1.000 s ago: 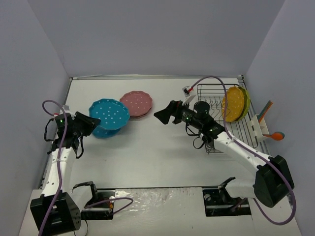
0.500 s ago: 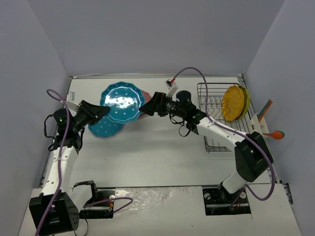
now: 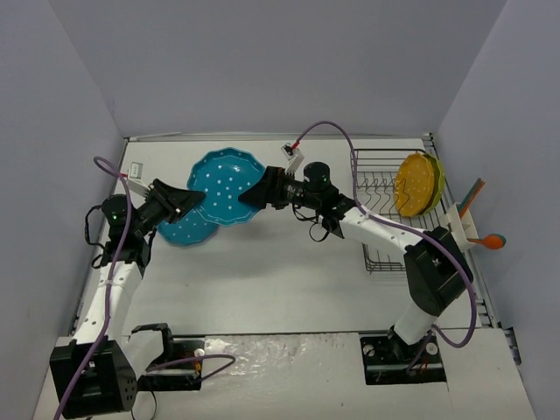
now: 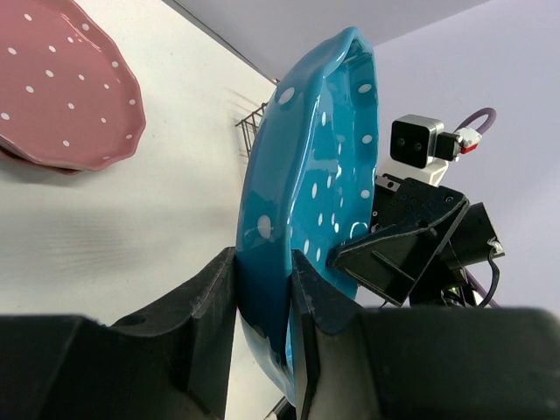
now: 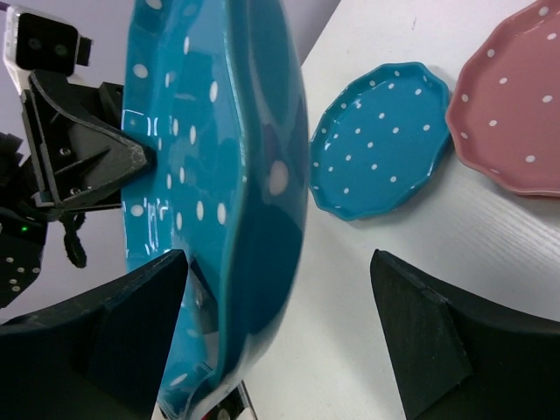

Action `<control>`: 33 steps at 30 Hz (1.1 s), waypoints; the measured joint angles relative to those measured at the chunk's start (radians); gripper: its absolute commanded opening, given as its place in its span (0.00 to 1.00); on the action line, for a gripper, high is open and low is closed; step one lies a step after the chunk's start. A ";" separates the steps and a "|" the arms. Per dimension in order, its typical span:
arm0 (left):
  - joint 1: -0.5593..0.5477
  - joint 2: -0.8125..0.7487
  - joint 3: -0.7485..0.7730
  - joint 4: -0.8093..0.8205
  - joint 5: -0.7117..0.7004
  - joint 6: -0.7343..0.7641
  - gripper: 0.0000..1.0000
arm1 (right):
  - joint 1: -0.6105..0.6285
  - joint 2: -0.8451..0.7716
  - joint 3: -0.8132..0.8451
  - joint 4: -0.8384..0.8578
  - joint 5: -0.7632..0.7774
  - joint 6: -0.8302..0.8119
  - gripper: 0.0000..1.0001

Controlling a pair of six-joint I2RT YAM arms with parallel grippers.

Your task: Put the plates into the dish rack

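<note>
My left gripper (image 3: 186,200) is shut on the rim of a blue polka-dot plate (image 3: 224,185) and holds it tilted on edge above the table; its grip also shows in the left wrist view (image 4: 262,317). My right gripper (image 3: 251,194) is open, its jaws straddling the opposite rim of the same plate (image 5: 201,131) and starting to close. A second blue plate (image 3: 185,229) lies flat on the table. Pink plates (image 4: 61,96) lie behind it, mostly hidden in the top view. The black wire dish rack (image 3: 385,229) at right holds an orange-yellow plate (image 3: 413,184) and a yellow-green one (image 3: 437,179) upright.
A white utensil holder (image 3: 457,229) with an orange spoon (image 3: 491,241) hangs off the rack's right side. Grey walls close in the table on the left, back and right. The flat blue plate (image 5: 381,144) and a pink plate (image 5: 516,109) lie beneath my right gripper.
My left gripper has lifted the blue plate up and to the right, tilting it on edge. My right arm has swung left from the rack until its open jaws reach the plate's rim.
</note>
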 measured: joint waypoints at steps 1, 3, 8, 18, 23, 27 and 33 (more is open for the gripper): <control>0.000 0.003 -0.001 0.006 0.002 -0.001 0.00 | 0.000 0.000 0.000 0.006 -0.001 -0.001 0.69; -0.001 0.007 -0.009 0.022 0.005 -0.004 0.00 | 0.000 0.000 0.000 0.017 -0.003 -0.003 0.61; -0.001 0.019 -0.044 0.042 0.009 -0.012 0.00 | 0.000 -0.001 -0.004 0.044 -0.005 -0.006 0.43; -0.004 0.035 -0.050 0.062 0.022 -0.008 0.01 | 0.000 -0.053 -0.041 0.030 0.020 -0.009 0.04; -0.012 0.040 -0.050 0.073 0.045 0.006 0.32 | 0.000 -0.091 -0.061 0.005 0.042 -0.029 0.00; -0.013 0.049 -0.042 -0.008 0.045 0.062 0.61 | 0.001 -0.126 -0.066 -0.057 0.051 -0.100 0.00; -0.012 0.050 0.041 -0.194 0.002 0.196 0.89 | -0.017 -0.185 -0.067 -0.243 0.116 -0.236 0.00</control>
